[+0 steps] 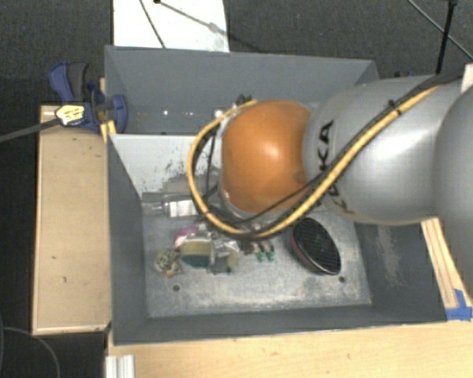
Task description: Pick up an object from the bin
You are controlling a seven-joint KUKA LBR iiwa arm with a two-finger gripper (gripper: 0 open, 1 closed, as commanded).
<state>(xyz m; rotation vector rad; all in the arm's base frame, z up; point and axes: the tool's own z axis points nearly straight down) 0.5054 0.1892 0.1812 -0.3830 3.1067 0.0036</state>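
My gripper (223,258) reaches down from under the arm's orange dome into the left middle of the bin floor. It is in a small cluster of things. A cream and green flat piece (194,248) lies right against its left side. A pink and purple scrap (186,231) sits just behind that piece. A small brownish lump (166,263) lies further left. Small green bits (262,251) lie just right of the gripper.
A silvery tube with a white band (170,206) lies by the bin's back left slope. A black round mesh disc (316,246) leans at the right of the floor. The big grey arm and its dome cover the bin's back right.
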